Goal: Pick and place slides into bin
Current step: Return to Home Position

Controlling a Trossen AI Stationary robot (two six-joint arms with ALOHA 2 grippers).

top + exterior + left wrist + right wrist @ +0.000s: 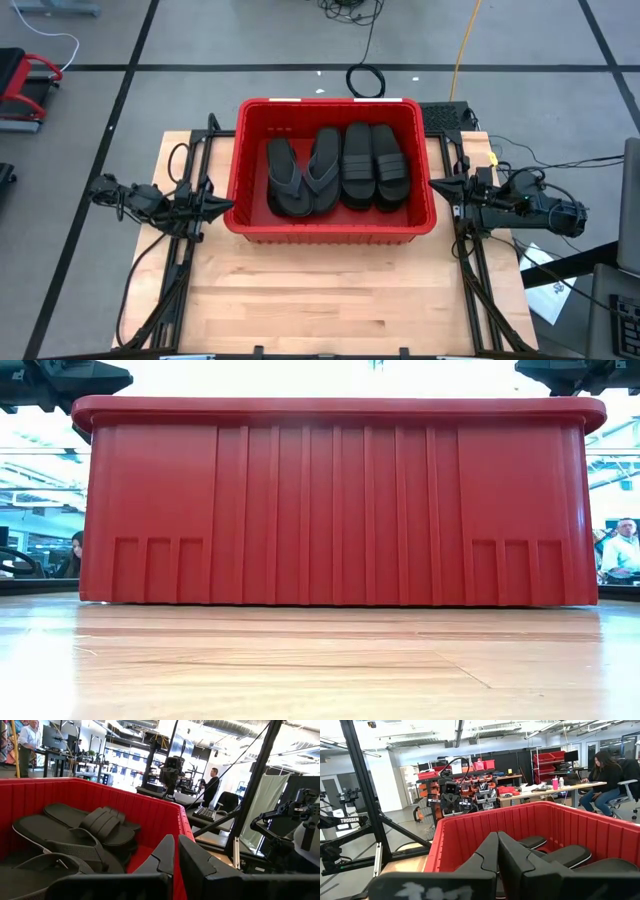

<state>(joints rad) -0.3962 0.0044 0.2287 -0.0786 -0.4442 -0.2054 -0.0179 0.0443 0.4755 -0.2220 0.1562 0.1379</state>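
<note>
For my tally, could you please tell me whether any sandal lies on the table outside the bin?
No: from above, all visible sandals lie inside the red bin, none on the wooden table.

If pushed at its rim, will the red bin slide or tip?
Likely slides: the bin is wide, low, flat-based on the smooth wood table. The slides lying inside probably keep weight low, so tipping seems unlikely.

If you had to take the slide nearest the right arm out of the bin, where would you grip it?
Probably the wide ribbed band of that slide, with the right gripper coming straight down from above: it lies sole-down with the band arched up, and the bin walls block any sideways approach.
</note>
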